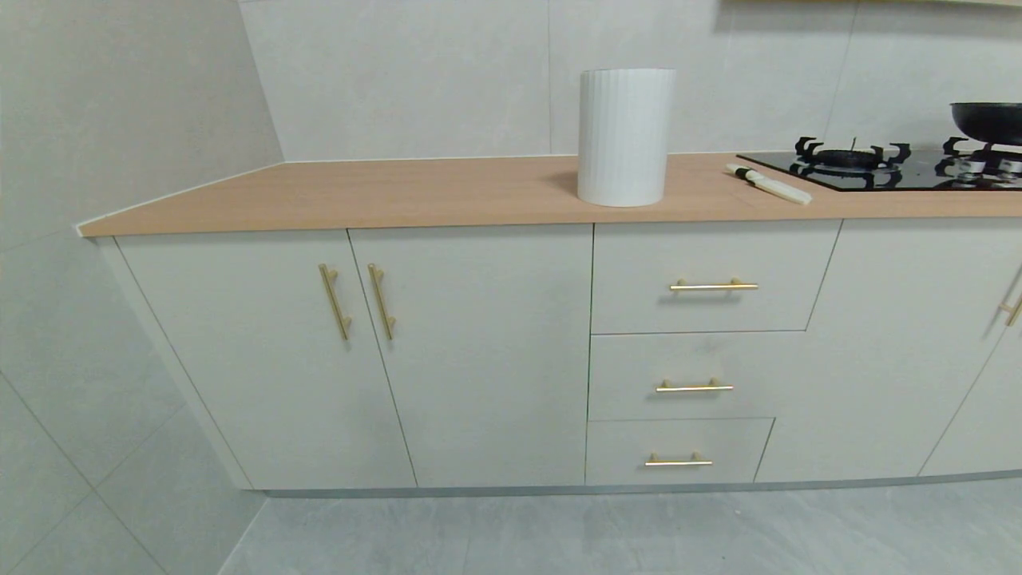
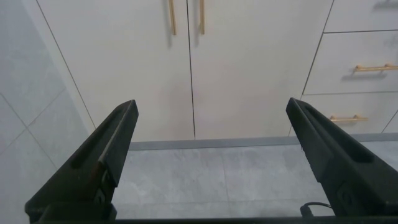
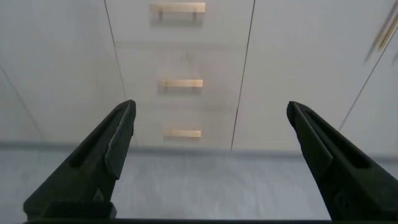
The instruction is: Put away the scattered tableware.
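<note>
In the head view, a cream utensil (image 1: 768, 184) is seen lying flat on the worktop (image 1: 399, 192), between a white ribbed holder (image 1: 624, 136) and the hob (image 1: 894, 169); it is judged to lie well above and ahead of both grippers. In the left wrist view, the left gripper (image 2: 211, 107) is held wide open and empty, with cupboard doors (image 2: 249, 62) ahead of it and the floor (image 2: 211, 180) below. In the right wrist view, the right gripper (image 3: 210, 107) is likewise spread apart with nothing in it, and the drawers (image 3: 180, 83) are faced. The worktop's contents are supplied by the head view, whereas the jaws' spread and the cabinet fronts' nearness are learned from the wrist views. Trouble could be caused by the utensil's flatness: it might be pushed toward the hob rather than grasped, and the tall holder could be tipped if brushed by an arm raised past the worktop edge.
</note>
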You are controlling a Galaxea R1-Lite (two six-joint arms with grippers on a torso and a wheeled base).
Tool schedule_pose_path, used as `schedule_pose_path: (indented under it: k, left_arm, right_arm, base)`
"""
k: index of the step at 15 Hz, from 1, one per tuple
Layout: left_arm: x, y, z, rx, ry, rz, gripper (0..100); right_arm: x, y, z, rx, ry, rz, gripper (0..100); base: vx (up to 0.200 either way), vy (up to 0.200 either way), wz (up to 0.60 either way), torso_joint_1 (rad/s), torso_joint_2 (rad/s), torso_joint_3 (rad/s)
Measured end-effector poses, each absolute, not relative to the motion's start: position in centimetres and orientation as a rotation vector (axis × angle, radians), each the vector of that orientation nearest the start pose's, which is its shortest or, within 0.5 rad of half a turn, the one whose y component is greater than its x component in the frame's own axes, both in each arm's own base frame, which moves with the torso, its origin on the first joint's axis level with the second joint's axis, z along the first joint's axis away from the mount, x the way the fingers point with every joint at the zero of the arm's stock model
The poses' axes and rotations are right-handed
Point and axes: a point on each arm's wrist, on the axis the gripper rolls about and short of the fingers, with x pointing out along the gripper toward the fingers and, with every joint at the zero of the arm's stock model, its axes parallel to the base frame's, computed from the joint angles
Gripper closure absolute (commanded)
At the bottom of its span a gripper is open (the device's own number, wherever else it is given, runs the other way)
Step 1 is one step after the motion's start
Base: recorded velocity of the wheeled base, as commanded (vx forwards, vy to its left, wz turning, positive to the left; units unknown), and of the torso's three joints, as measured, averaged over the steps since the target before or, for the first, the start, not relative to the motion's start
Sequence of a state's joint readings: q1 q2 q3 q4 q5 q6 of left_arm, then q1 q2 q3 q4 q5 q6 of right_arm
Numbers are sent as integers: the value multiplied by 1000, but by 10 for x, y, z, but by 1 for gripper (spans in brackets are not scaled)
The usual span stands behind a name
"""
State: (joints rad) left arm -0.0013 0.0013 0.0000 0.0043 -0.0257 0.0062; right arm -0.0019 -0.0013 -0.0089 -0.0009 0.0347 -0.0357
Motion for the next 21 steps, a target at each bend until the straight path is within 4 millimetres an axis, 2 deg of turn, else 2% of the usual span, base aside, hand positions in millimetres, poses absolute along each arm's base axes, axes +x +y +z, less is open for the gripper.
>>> schedule_pose_path:
  k: [15, 21]
  left_arm:
    - [-23, -1, 75, 11, 6, -27, 0]
    - [-23, -1, 75, 11, 6, -28, 0]
  right_arm:
    - [-23, 1, 76, -12, -3, 34, 0]
    - [-23, 1, 76, -12, -2, 36, 0]
  base:
    - [0, 0, 0, 0, 0, 0]
    - [200, 0, 0, 1, -1, 4]
